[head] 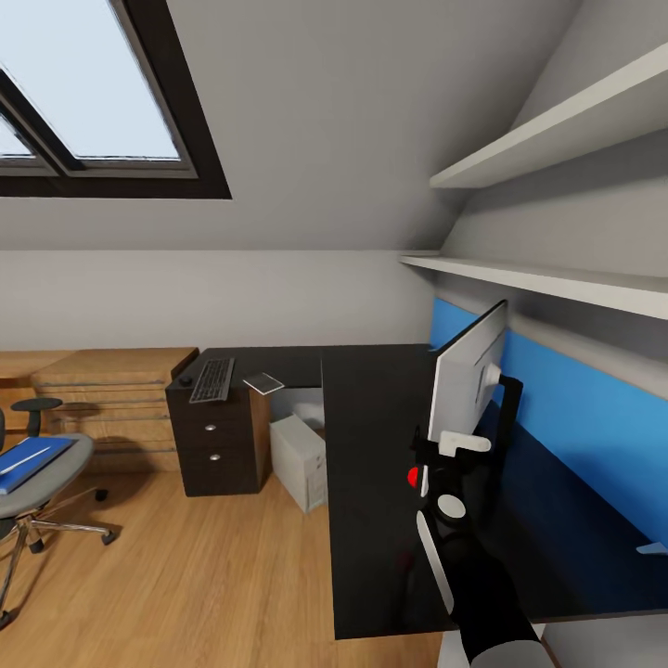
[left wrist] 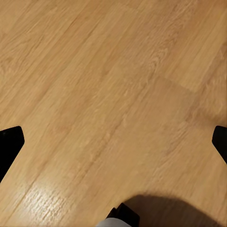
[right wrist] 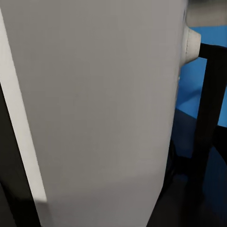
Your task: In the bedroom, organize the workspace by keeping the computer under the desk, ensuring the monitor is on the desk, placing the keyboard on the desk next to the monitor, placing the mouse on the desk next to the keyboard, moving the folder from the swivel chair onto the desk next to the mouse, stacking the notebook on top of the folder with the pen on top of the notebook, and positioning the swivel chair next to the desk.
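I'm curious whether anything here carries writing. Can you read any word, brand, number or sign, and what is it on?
No readable text anywhere.
Keyboard: key legends too small to read.
Monitor: plain pale back, no brand visible.
Computer: plain grey case, no label.
Folder on the swivel chair: plain blue, no label.
Notebook: no visible title.

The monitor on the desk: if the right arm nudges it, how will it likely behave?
The monitor is a wide, thin panel on a slim stand, so it looks top-heavy and may tip rather than slide. The right gripper sits low against its panel, so a low push probably slides it across the desk.
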Controlling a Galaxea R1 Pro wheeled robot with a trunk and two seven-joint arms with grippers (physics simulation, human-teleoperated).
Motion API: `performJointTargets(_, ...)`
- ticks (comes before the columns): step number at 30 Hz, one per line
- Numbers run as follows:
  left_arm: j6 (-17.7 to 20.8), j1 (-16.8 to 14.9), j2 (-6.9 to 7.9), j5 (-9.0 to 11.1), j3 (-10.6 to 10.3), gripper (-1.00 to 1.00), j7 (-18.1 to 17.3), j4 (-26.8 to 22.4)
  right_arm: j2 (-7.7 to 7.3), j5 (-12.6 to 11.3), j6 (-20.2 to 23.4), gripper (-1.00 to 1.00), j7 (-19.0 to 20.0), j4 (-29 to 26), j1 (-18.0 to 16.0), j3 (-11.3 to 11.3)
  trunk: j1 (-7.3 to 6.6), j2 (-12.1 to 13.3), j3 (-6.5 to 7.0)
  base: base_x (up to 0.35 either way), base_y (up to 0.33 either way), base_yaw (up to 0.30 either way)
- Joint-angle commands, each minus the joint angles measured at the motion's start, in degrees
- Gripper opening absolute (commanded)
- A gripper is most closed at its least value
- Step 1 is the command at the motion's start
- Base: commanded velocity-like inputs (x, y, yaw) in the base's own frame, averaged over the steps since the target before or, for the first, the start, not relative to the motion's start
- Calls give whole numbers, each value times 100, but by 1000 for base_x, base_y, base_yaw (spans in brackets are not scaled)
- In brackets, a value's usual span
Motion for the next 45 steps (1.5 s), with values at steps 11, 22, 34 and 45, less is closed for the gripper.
performJointTargets(11,-13,-1,8,34,-49,100,57,-18,0,60,48,100,-27,-2,-3,6,0,-4,-6,-197,-115,0)
performJointTargets(22,-13,-2,8,41,-49,100,58,-18,0,60,48,100,-27,54,-3,17,0,-4,-6,-274,-210,0)
performJointTargets(34,-13,0,8,47,-36,100,52,-18,0,60,48,100,-25,96,-2,24,0,-4,-6,-52,-227,0)
performJointTargets(45,-13,0,8,50,-31,100,49,-18,0,55,31,100,3,102,-3,17,0,-4,-6,-1,243,0)
